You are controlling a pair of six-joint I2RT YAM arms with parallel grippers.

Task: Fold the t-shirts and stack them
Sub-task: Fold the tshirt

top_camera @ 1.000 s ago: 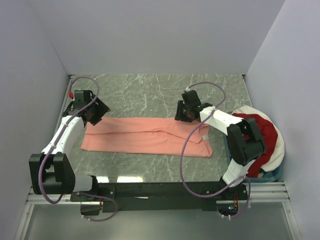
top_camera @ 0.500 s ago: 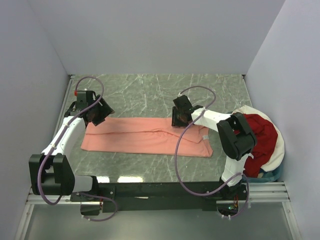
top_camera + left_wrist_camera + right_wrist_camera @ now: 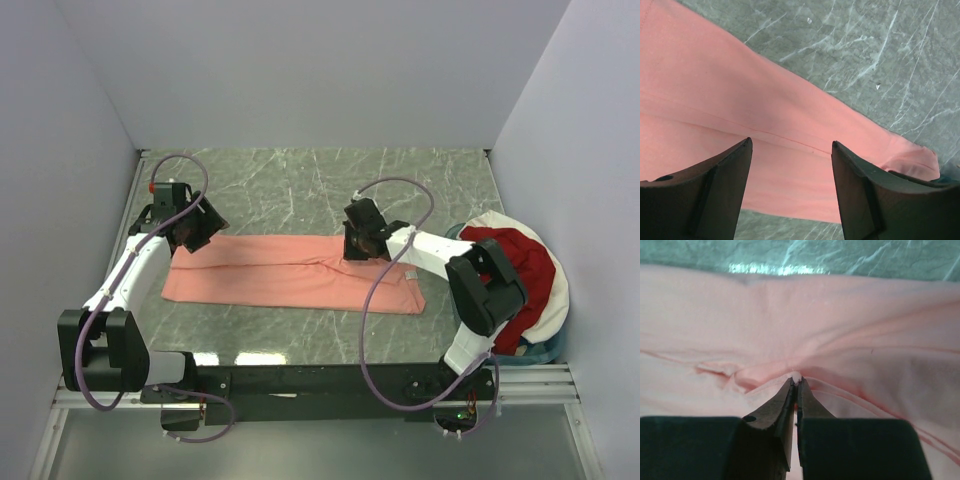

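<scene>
- Hovering wide open and empty, left gripper point(image 3: 791, 147) hangs above the left end of the salmon-pink t-shirt point(image 3: 290, 275), spread mid-table.
- Right gripper point(image 3: 796, 381), jaws shut, pinches a thin fold of it; lifting slowly should keep cloth from slipping.

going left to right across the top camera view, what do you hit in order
left gripper, open over the shirt's left end → salmon-pink t-shirt, lying flat → right gripper, pinching that shirt's cloth → dark red t-shirt, heaped in the basket
</scene>
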